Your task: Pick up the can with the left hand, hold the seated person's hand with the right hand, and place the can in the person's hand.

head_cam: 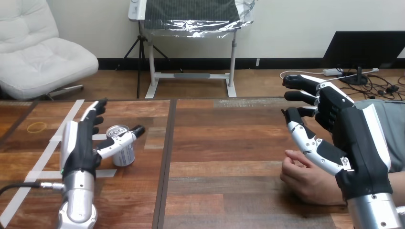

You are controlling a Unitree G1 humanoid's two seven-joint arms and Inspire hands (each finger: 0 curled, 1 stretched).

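Can point(125, 156): middle band covered by the thumb of the left hand point(81, 143); whether they touch cannot be told.
Person's hand point(305, 179): wrist and back hidden behind the right hand point(356, 138); touching or apart, unclear.
Left forearm point(77, 202), right forearm point(375, 212): cut off by the bottom edge.
Yellowish ring point(37, 127) on the table point(229, 143): too small to identify.

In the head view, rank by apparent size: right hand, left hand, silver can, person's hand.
1. Black-and-white right hand, though nearness to the camera inflates it.
2. Black-and-white left hand.
3. Person's hand, partly hidden by the right hand.
4. Silver cylindrical metal can.
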